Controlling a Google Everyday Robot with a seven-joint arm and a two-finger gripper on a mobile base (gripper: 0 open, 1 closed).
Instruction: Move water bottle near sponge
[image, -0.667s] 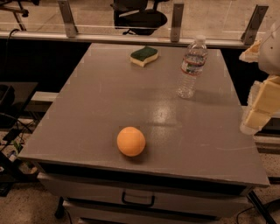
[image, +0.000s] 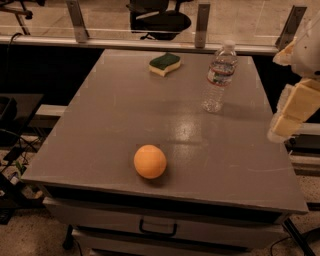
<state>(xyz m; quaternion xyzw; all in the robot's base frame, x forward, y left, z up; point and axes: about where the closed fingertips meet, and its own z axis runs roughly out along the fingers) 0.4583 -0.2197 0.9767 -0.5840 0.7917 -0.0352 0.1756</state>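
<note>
The water bottle (image: 218, 76) stands upright on the far right part of the grey table (image: 110, 130); it is clear and ribbed, with a white cap and a label band. The sponge (image: 164, 63), dark green on top and pale yellow below, lies at the far middle of the table, to the left of the bottle and apart from it. My gripper (image: 290, 112) hangs at the right edge of the view, beyond the table's right side, to the right of the bottle and not touching it. It holds nothing that I can see.
An orange ball (image: 150, 161) rests near the table's front edge. A drawer with a dark handle (image: 158, 231) sits below the tabletop. A railing with metal posts (image: 202, 24) and a dark chair (image: 160, 20) stand behind the table.
</note>
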